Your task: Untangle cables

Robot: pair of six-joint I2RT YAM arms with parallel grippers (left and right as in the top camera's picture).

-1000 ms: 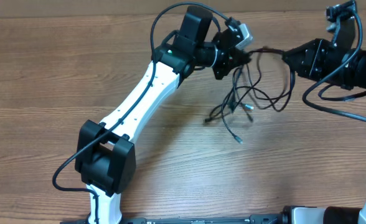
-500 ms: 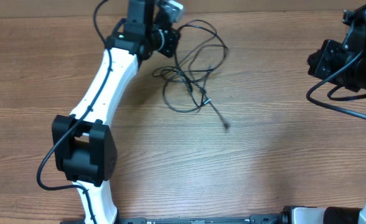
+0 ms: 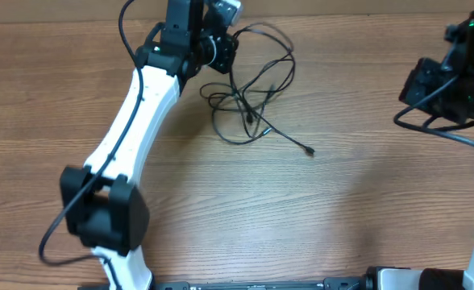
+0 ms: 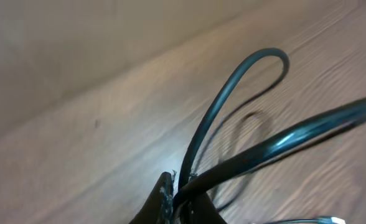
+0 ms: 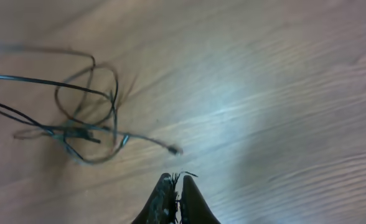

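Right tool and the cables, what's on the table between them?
Nothing. In the right wrist view only bare wooden tabletop lies between the right tool and the cables. The overhead view shows the same empty stretch.

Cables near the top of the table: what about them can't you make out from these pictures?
- Number of cables: overhead, thin strands overlap in the pile.
- Knotted or merely crossed: right wrist view is blurred.
- Loose plug end type: overhead, too small.
- Grip of the left end effector on them: left wrist view cuts it off at the bottom edge.
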